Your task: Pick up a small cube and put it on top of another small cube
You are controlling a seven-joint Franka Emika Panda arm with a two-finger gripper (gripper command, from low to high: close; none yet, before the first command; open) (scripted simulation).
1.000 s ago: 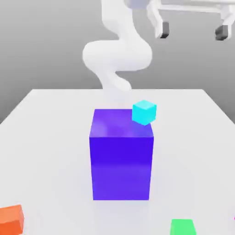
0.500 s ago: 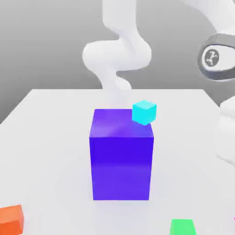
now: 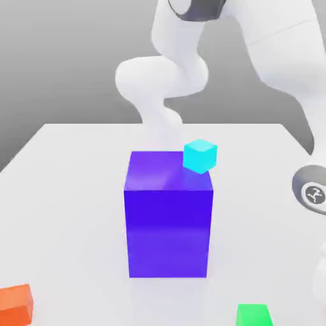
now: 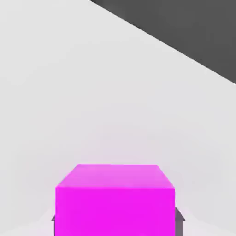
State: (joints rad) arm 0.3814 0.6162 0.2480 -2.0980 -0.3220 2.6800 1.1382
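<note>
A magenta cube rests on the white table in the hand view. My gripper is lowered around it, with a dark fingertip showing just outside each side of the cube. The jaws stand open astride it. In the exterior view a small cyan cube sits on the far right corner of a tall blue block. My arm comes down at the exterior view's right edge, and the hand is past the frame.
An orange cube lies at the front left of the white table. A green cube lies at the front, right of centre. The arm's base rises behind the blue block.
The arm has swung from high at the back down to the exterior view's right side over the last second. The cubes and the blue block have not moved.
</note>
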